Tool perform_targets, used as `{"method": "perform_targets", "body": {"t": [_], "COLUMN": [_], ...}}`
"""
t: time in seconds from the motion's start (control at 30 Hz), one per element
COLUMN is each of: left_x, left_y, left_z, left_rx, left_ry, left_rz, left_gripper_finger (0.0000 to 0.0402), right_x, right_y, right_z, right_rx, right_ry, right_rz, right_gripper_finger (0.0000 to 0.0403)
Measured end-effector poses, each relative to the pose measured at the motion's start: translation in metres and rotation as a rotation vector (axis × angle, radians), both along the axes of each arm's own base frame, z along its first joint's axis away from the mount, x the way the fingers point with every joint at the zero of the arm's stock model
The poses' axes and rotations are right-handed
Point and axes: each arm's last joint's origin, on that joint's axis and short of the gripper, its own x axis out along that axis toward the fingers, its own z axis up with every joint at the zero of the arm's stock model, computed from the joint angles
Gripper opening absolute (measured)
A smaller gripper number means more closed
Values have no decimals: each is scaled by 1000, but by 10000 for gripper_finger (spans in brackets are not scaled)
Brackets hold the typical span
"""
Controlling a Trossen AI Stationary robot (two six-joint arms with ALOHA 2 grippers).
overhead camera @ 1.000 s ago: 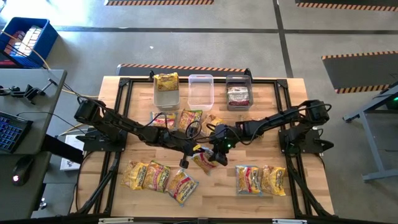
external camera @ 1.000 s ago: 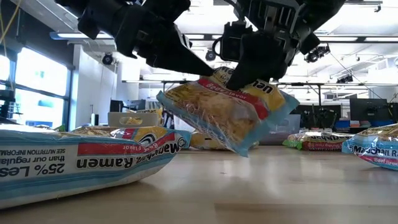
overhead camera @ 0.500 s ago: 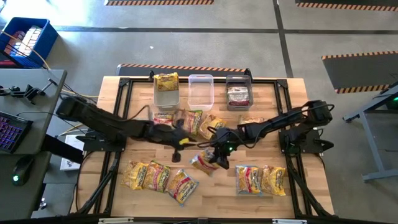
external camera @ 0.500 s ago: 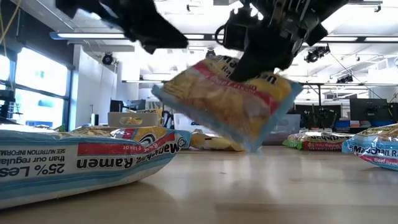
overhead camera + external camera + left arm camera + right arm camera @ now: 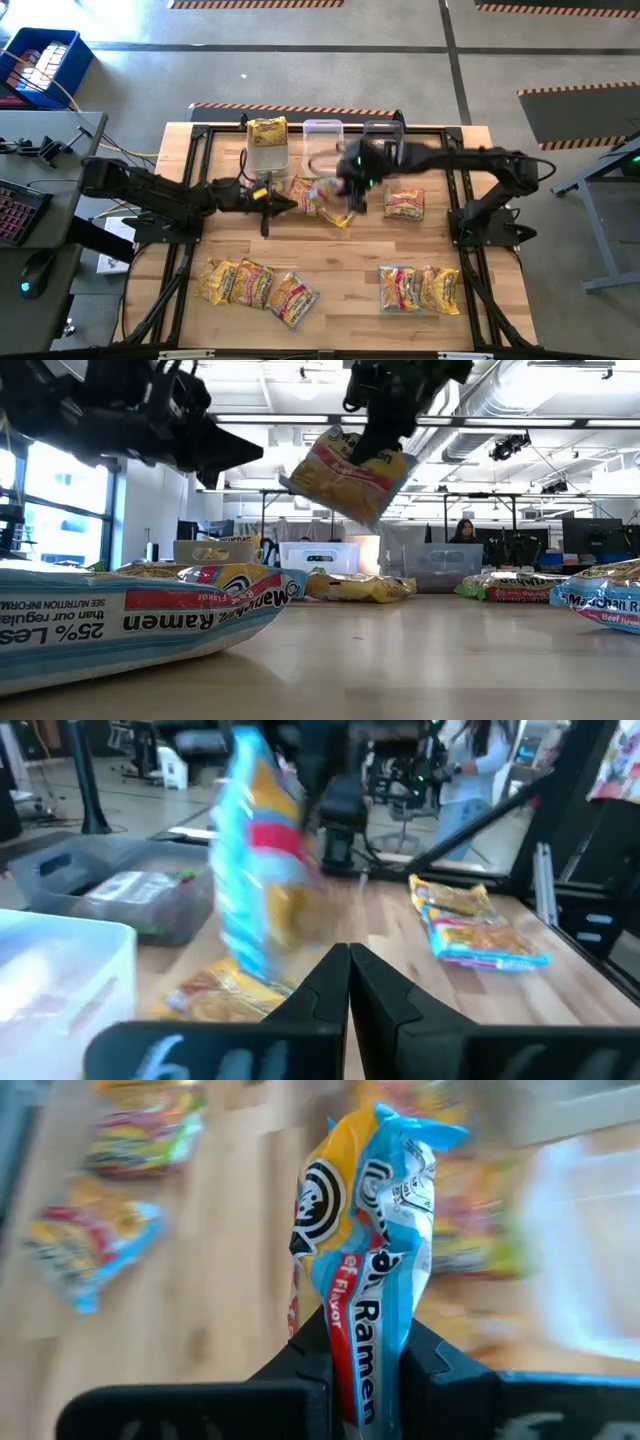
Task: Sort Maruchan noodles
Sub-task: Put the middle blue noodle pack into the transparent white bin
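Note:
My right gripper (image 5: 350,188) is raised above the far middle of the table, shut on a yellow, red and blue Maruchan noodle packet (image 5: 347,475) that hangs just in front of the bins. My left gripper (image 5: 288,206), shut with nothing in it, points level toward that packet from its left. Other packets lie flat on the wood: three near left (image 5: 255,285), two near right (image 5: 420,290), one (image 5: 405,205) at the right middle and a few (image 5: 305,190) under the held one. Another yellow packet lies in the left bin (image 5: 268,148). My right gripper pinches the packet between its two fingers at one end (image 5: 362,1342), on the printed faces, which bunch together there. The fingers (image 5: 380,440) come slanting down from above. The packet hangs tilted below them, lifted clear of the table.
Three bins stand in a row at the far edge: the left one, a clear middle one (image 5: 322,150) and a dark one (image 5: 383,128) partly under my right arm. Bare wood lies in the table's middle. A person (image 5: 466,532) sits in the room behind.
My right gripper has risen and gone toward the far edge and the bins, carrying the packet up from just above the table's middle. My left gripper has come away from the packet and drawn back toward the table's left and far side, turning level.

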Motion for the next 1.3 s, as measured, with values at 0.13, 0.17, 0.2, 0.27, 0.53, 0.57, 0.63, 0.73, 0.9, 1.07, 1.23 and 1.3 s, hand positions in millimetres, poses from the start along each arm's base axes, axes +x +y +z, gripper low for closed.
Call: {"method": "perform_targets", "body": {"t": [0.13, 0.17, 0.2, 0.27, 0.53, 0.57, 0.63, 0.73, 0.9, 1.07, 1.23, 1.3], "left_x": [-2, -3, -4, -5, -6, -6, -6, -6, -7, -7, -7, -7], "left_y": [17, 21, 24, 29, 34, 34, 34, 34, 34, 34, 35, 35], "left_z": [2, 3, 3, 3, 1, 1, 1, 1, -1, -2, -2, -2], "left_rx": [-10, -15, -22, -36, -46, -46, -46, -48, -60, -53, -56, -53], "left_ry": [-22, -30, -38, -37, -15, -14, -14, -12, 5, 18, 18, 17], "left_rz": [-13, -19, -30, -45, -69, -69, -69, -68, -66, -63, -55, -55], "left_gripper_finger": [1, 1, 1, 0, 0, 0, 0, 0, 0, 0, 0, 0], "right_x": [0, 0, 1, 4, 28, 33, 41, 53, 67, 71, 69, 68], "right_y": [-41, -49, -58, -72, -121, -126, -137, -153, -179, -197, -209, -212], "right_z": [22, 26, 29, 35, 48, 48, 46, 39, 18, -8, -28, -33], "right_rx": [-100, -127, -154, -194, -330, -354, -394, -428, -427, -447, -444, -436], "right_ry": [53, 62, 66, 66, 78, 87, 105, 144, 222, 313, 382, 391], "right_rz": [-40, -44, -43, -34, 5, 10, 32, 71, 107, 122, 97, 97], "right_gripper_finger": [29, 29, 29, 29, 28, 28, 28, 28, 28, 28, 28, 28]}}
